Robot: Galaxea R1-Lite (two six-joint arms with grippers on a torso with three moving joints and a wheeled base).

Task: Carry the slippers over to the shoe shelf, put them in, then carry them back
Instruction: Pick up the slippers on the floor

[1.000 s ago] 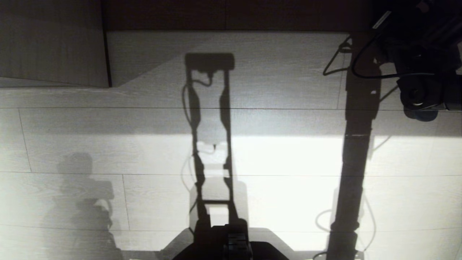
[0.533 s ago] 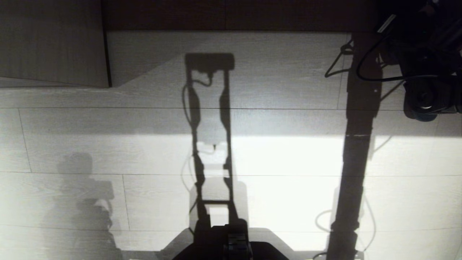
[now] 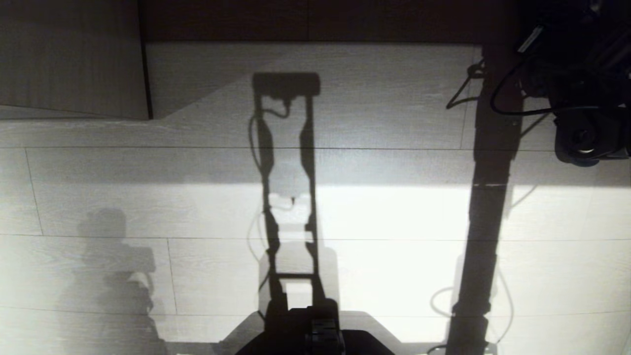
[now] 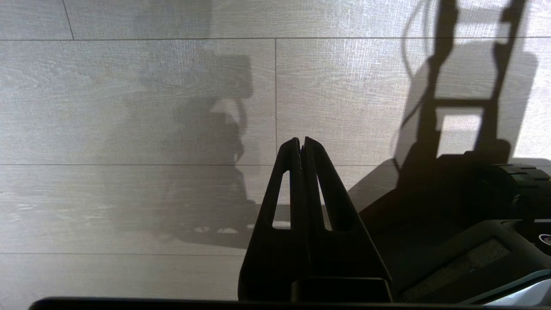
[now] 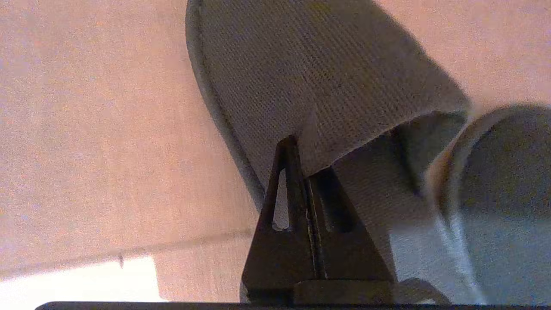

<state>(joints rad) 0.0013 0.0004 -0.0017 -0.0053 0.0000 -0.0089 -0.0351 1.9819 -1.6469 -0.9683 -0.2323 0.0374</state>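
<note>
Grey woven fabric fills your right wrist view: the right gripper (image 5: pixel 303 144) has its fingers pinched tight on the upper edge of one of the slippers (image 5: pixel 310 82), with the second slipper just beside it. They hang or rest over a pale board that could be the shoe shelf floor, though you cannot tell which leg of the trip this is. In the head view the right arm (image 3: pixel 581 98) sits at the far right edge, near the dark recess (image 3: pixel 320 19) along the top. Your left gripper (image 4: pixel 301 144) is parked over the wood-grain floor (image 3: pixel 394 222), fingers pressed together and empty. Watch the upright panel (image 3: pixel 69 59) at the left and the robot base (image 3: pixel 315 330) below; nothing else blocks the way.
</note>
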